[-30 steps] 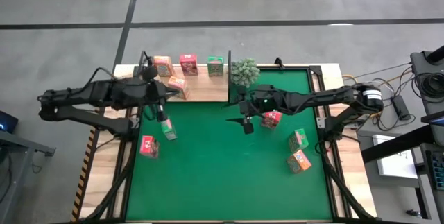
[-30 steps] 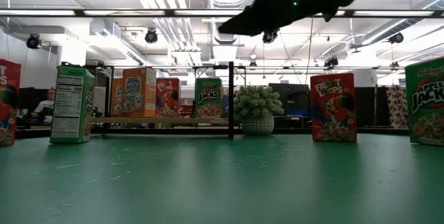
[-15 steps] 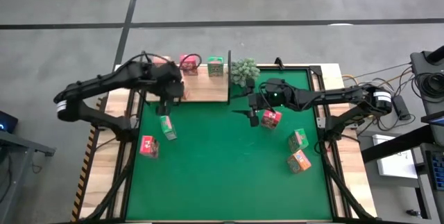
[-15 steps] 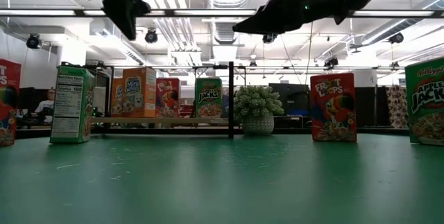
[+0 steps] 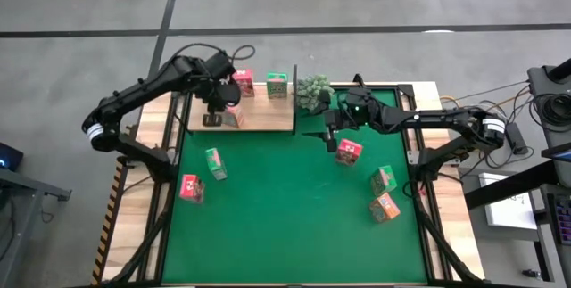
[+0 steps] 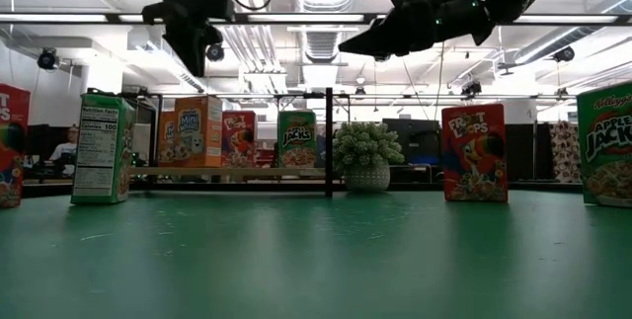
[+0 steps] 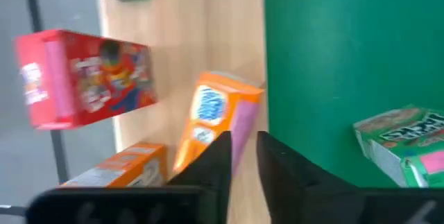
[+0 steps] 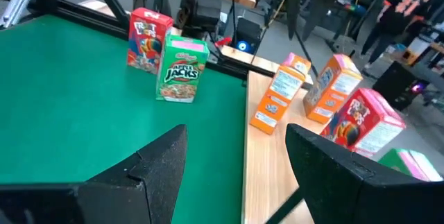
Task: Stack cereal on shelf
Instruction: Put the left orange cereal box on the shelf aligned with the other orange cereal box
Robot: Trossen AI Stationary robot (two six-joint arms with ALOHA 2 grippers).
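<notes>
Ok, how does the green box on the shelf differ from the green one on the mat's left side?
The shelf green box sits on the wood shelf, squared to its edge. The mat green box sits on the green mat, turned askew. Both stand upright.

The bench (image 5: 428, 92) is pale wood with a large green mat (image 5: 285, 217) over most of it. On the mat stand a green box (image 5: 214, 162) and a red box (image 5: 190, 187) at the left, and a red box (image 5: 349, 152), a green box (image 5: 384, 179) and an orange box (image 5: 385, 207) at the right. The wood shelf (image 5: 268, 117) lies along the far edge with a small plant (image 5: 313, 92) just beside its end.
</notes>
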